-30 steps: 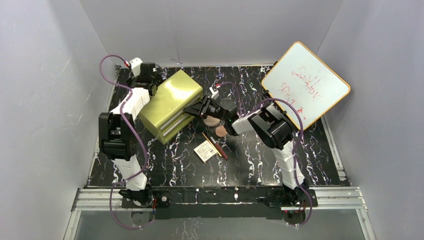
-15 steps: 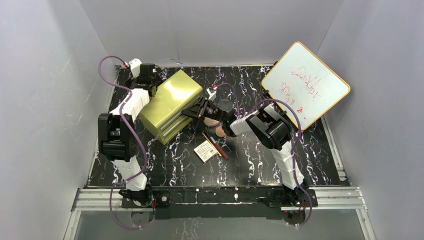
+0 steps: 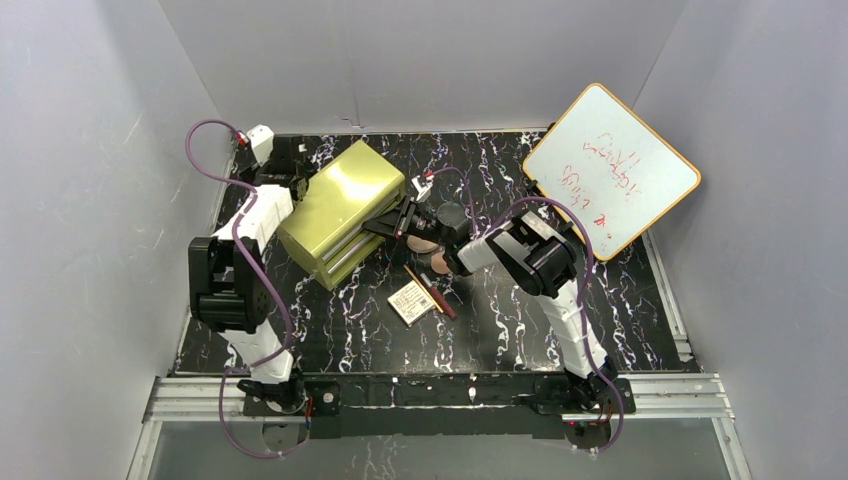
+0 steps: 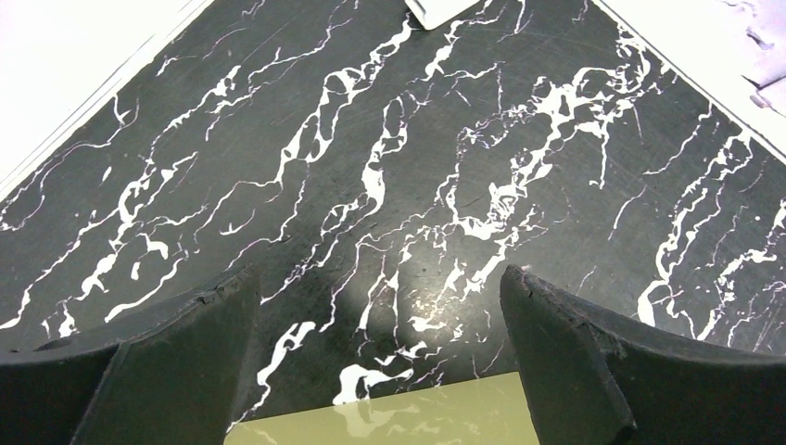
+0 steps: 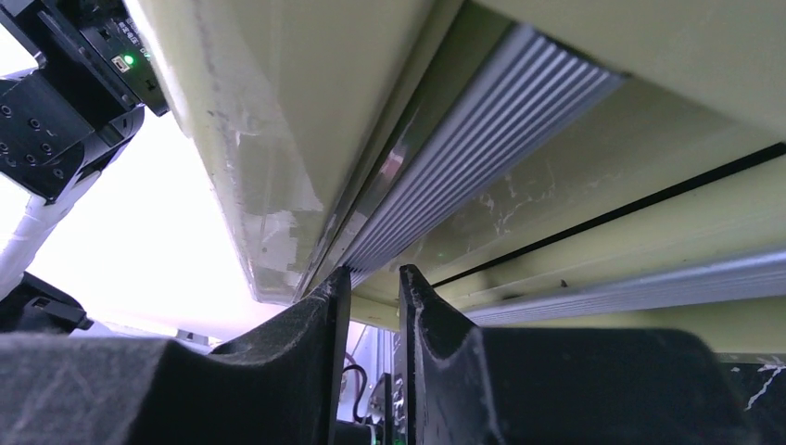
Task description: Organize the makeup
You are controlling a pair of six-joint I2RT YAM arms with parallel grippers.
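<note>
The makeup lies on the table in the top view: two pinkish-tan discs, the larger (image 3: pixel 425 244) partly under the right arm and the smaller (image 3: pixel 441 262), a cream printed palette (image 3: pixel 412 301), a thin gold pencil (image 3: pixel 416 283) and a dark red pencil (image 3: pixel 441 299). My right gripper (image 3: pixel 385 225) is at the front of the olive-green drawer box (image 3: pixel 340 205). In the right wrist view its jaws (image 5: pixel 373 271) stand nearly closed on the end of the upper ribbed silver handle (image 5: pixel 473 158). My left gripper (image 4: pixel 380 278) is open and empty behind the box.
The orange-framed whiteboard (image 3: pixel 610 170) leans at the back right. The box's top edge (image 4: pixel 389 417) shows just below the left fingers. Grey walls close in the black marbled table (image 3: pixel 500 320) on three sides.
My right gripper has stayed against the drawer front. The left arm's wrist has shifted slightly left and toward the front behind the box.
</note>
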